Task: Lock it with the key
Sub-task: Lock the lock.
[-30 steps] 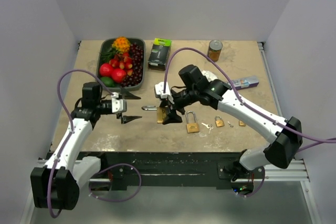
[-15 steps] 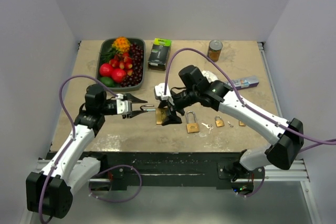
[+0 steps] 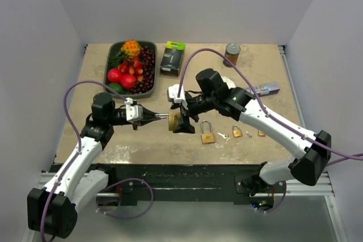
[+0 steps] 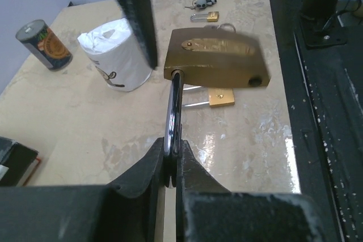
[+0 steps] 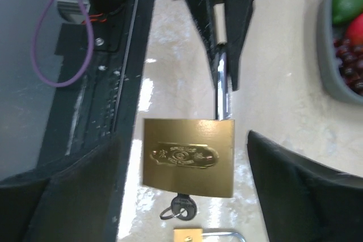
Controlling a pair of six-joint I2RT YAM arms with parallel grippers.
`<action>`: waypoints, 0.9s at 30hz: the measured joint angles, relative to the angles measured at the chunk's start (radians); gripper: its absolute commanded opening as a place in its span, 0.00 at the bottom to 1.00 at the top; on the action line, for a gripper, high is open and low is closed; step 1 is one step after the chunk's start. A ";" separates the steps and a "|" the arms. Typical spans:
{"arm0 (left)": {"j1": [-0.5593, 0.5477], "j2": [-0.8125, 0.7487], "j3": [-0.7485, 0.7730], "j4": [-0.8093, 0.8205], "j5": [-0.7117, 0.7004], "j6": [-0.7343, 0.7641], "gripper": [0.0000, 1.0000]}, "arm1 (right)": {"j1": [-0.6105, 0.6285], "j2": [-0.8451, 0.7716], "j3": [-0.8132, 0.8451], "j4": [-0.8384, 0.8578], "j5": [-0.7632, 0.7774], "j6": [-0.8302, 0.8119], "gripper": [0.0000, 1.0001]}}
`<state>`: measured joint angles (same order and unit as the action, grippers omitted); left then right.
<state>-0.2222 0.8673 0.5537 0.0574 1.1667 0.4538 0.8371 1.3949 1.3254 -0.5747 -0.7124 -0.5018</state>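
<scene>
**Left gripper pinching the shackle, right gripper straddling the padlock**

The big brass padlock point(image 3: 174, 121) is sitting near the middle of the table point(image 3: 249, 92), between the two arms. The left gripper point(image 4: 172, 147) is reaching in from the left and clamping its fingers tight on the steel shackle point(image 4: 172, 109), which is running straight from the fingertips into the lock's body. In the left wrist view the body is looking slightly blurred and seems to be hanging clear of the tabletop, though that is hard to tell for sure.

The right gripper point(image 5: 182, 137) is standing wide, one finger point(image 5: 62, 191) on each side of the brass body. In the right wrist view a gap is showing between each finger and the lock, so the fingers are flanking it and not touching it. A key point(image 5: 180, 208) is sticking out of the end opposite the shackle, pointing towards the right wrist.

Two smaller padlocks point(image 3: 207, 135) point(image 3: 237, 132) are lying on the table just to the right of the big one. A white roll point(image 4: 116, 55) and a can point(image 4: 44, 45) are standing further back, and a tray point(image 3: 154, 63) of fruit is sitting at the far left.
</scene>
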 measured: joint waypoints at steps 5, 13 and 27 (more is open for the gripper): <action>-0.001 0.003 0.000 -0.016 -0.019 -0.095 0.00 | 0.007 -0.060 0.000 0.057 0.095 0.038 0.99; 0.003 0.003 0.021 -0.023 -0.007 -0.210 0.00 | 0.001 -0.184 -0.020 0.074 0.175 0.035 0.99; 0.003 -0.003 0.187 -0.107 0.082 -0.227 0.00 | -0.005 -0.227 -0.124 0.125 0.165 0.068 0.89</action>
<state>-0.2188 0.8639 0.7410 -0.0498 1.2491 0.2264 0.8322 1.1683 1.2018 -0.4496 -0.5476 -0.4339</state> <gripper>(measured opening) 0.100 0.956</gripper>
